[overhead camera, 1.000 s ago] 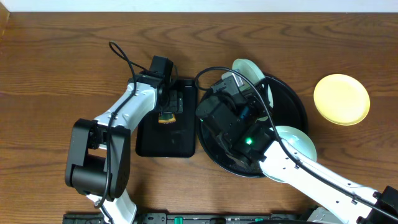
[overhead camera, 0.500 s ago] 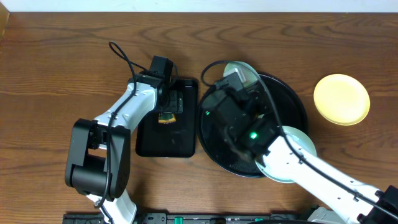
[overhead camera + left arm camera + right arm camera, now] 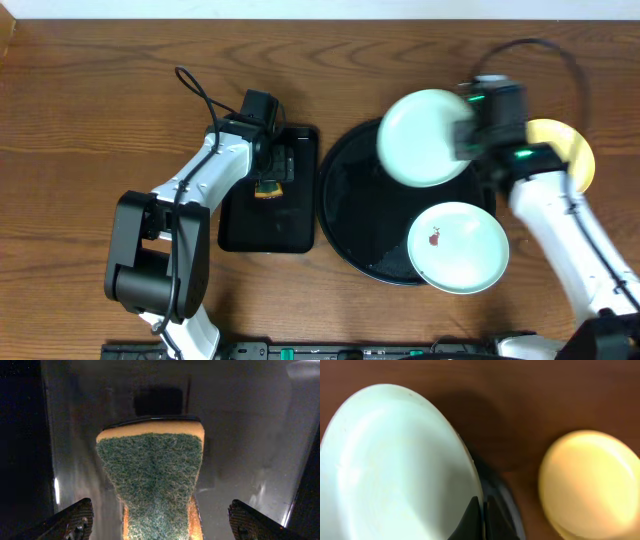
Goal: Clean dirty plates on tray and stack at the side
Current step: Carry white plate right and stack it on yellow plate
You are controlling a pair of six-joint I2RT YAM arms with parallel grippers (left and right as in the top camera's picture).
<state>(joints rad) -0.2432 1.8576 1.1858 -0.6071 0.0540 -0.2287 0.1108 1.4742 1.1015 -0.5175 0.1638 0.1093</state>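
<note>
Our right gripper [image 3: 481,519] clamps a mint plate [image 3: 425,138] at the tray's [image 3: 345,210] twelve o'clock; our left gripper [image 3: 161,521] stands wide, empty.

Left arm [image 3: 200,175] white, blk joints, blk cable [image 3: 195,90]; right arm [image 3: 560,215] same, green LED [image 3: 520,154].

Brown wood-grain tabletop [image 3: 90,110] seen from overhead, its grain running left to right. Three items rest directly on it: a rectangular black tray [image 3: 265,225] left of centre; a large round glossy black tray [image 3: 355,210] just beside it on the right, contact between their edges not discernible; and a pale yellow plate [image 3: 580,165] further right, near the round tray's rim, partly hidden by an arm.
</note>
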